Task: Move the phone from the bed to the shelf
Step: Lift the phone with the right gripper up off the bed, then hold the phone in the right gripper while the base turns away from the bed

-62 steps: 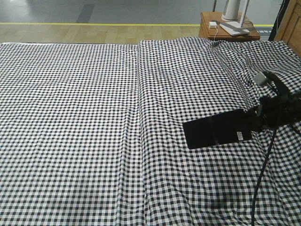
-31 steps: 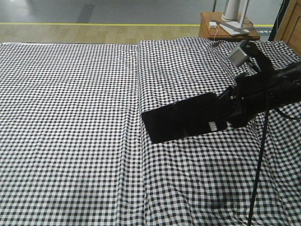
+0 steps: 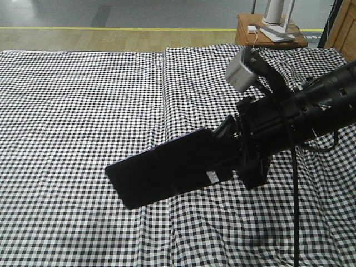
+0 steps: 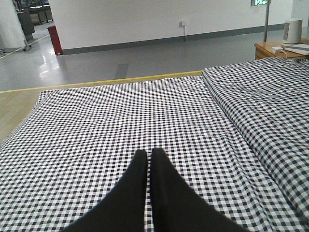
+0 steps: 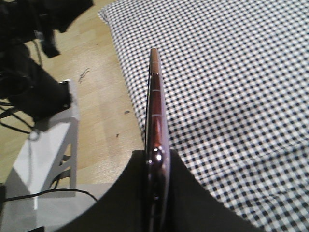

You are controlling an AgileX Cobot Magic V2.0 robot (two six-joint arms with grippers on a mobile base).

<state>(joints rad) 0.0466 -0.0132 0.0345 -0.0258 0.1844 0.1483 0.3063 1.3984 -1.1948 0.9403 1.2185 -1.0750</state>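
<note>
Inventory from my console:

- Phone [image 3: 167,172], one. It is in the air above the bed, not lying on it. It is clamped at its stickered end, and the free end points toward 8 o'clock in the front view. The right wrist view shows it edge-on, with the pinkish rim visible.
- Right pincer [image 5: 155,159], one. It is closed on the phone, one finger on each face.
- Left pincer [image 4: 147,154], one. Its two fingers are pressed together with nothing between them, high over the sheet.
- Bed [image 3: 83,111], one. It has a checked sheet with a raised fold running from 12 to 6 o'clock.
- Right arm [image 3: 311,111], one. It reaches in from 3 o'clock with a grey box [image 3: 240,72] on its wrist. Together with the phone it hides a patch of the bed.
- Black cable [image 3: 297,211], one, hanging below the arm.
- Small wooden desk [image 3: 245,33], one, beyond the bed at 1 o'clock. It carries a white stand [image 3: 276,14] and a small white box [image 3: 252,28].
- Red bin [image 4: 54,39], one, far off at 11 o'clock.
- White frame [image 5: 43,150], one, on the wooden floor beside the bed.
</note>
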